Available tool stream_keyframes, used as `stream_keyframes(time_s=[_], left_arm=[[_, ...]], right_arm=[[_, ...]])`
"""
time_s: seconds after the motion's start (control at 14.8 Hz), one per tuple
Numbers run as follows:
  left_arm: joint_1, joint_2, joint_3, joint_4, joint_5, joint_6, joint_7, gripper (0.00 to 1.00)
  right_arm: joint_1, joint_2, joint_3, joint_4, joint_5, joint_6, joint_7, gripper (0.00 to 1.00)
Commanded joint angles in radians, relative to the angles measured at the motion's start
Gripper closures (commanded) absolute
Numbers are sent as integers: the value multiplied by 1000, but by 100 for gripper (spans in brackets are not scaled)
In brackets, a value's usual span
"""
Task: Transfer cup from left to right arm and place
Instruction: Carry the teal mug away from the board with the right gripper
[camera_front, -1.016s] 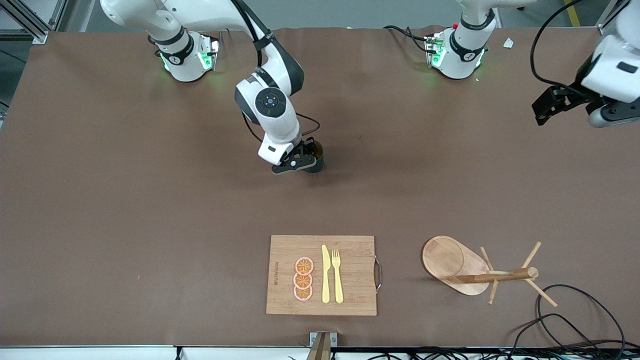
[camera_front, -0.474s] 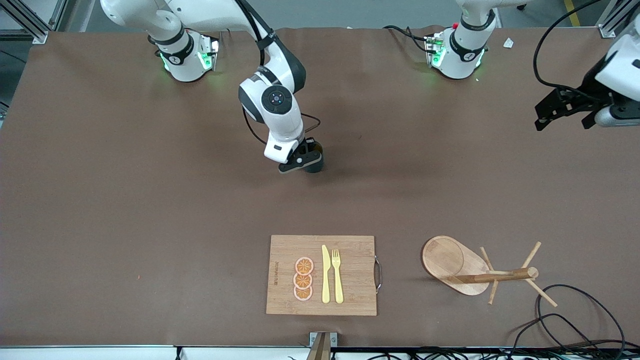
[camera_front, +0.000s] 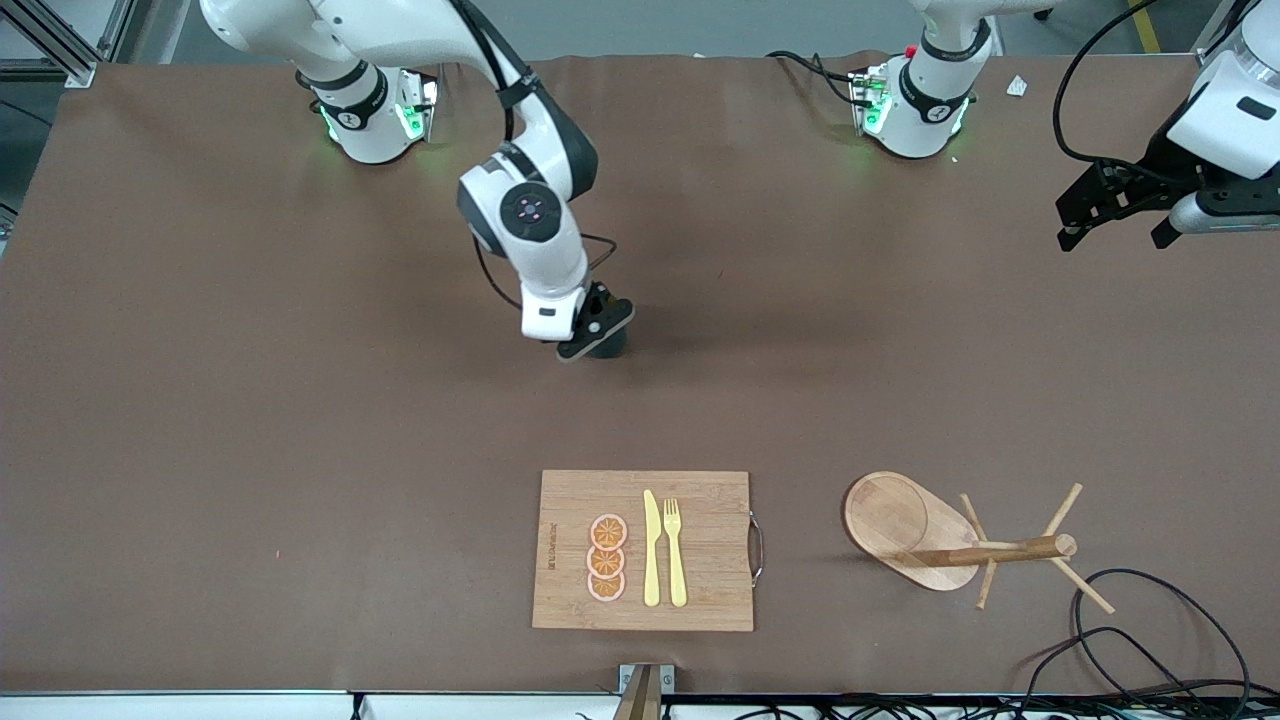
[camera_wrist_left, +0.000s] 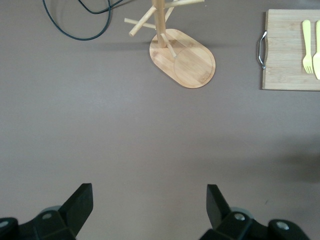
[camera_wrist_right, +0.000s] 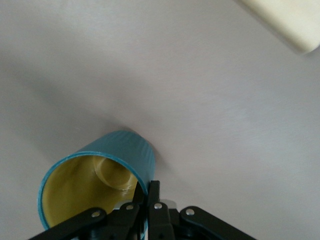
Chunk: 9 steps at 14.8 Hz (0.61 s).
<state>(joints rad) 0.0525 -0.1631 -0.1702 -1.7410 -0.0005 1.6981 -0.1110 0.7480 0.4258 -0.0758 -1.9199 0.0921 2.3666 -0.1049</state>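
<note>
A brown desk (camera_front: 300, 450) carries a wooden cutting board (camera_front: 700, 590) with a metal handle (camera_front: 757, 547), lying near the front camera. On the board lie three orange slices (camera_front: 606, 558), a yellow knife (camera_front: 651, 548) and a yellow fork (camera_front: 675, 550), side by side. Toward the left arm's end stands a wooden peg stand (camera_front: 935, 535) on an oval base, with black cables (camera_front: 1150, 640) just beside it.

Table cover (camera_front: 300, 400): matt brown sheet, smooth. Cutting board (camera_front: 700, 590) and peg stand (camera_front: 895, 520): pale wood. Cup (camera_wrist_right: 125, 155): ribbed teal outside, glossy ochre inside.
</note>
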Motion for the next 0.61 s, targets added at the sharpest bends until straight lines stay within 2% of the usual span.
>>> stream_keyframes(time_s=[0.0,0.14,0.27,0.41,0.54], left_arm=[[1,57,-3,93,-30,-61,17,0],[3,60,-5,103,-30,-64,20,0],[1,68,-3,112,-27,-64,19,0],[6,73,-3,112,-29,-66,24,0],[1,76,-3,121,-24,-66,19,0]], right_arm=[[-134,-102,13,-54,-12,-56,-261,100],[-224,-143,11,-114,-15,-55,-442,100],[-344,-173,11,-162,-67,-47,-621,100],[-453,-180,11,-179,-118,-44,-770,100],[-553,-180,11,-182,-130,-43,-912,100]])
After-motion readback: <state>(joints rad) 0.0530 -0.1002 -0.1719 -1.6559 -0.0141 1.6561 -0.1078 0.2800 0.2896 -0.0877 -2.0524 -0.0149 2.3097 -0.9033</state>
